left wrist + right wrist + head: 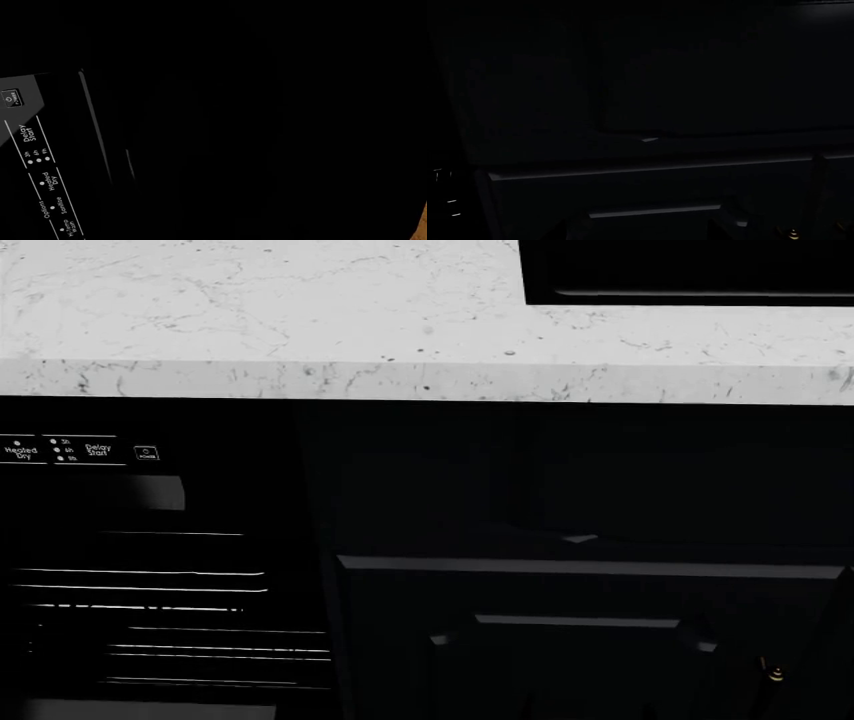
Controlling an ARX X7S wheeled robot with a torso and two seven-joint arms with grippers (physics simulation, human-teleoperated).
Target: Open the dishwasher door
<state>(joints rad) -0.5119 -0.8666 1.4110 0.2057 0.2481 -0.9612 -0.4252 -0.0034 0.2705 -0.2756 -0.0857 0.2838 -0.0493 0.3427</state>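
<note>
No jaws are being shown in any view, so neither gripper's opening nor any hold can be told; both are out of frame.

At the left of the head view, the dishwasher is being seen under the white marble countertop (267, 330), glossy black, with its control labels (60, 450) along the top edge and a small grey display window (158, 492) just below them. Thin bright horizontal lines are being picked up below the panel; whether these are reflections, the bar handle, or racks cannot be told. In the left wrist view the same dishwasher (60, 150) is being framed close, with the power button and "Delay Start" labels (27, 135) readable, so the left arm is judged to be near the panel's control strip.

To the right, a dark framed cabinet door (587, 640) is being seen, apart from the task; it is also filling the right wrist view (647, 185). At top right, the black sink (687, 270) is sitting in the counter.

Progress: whether the door is still closed or already open cannot be told. No grasp on the handle is being shown.
</note>
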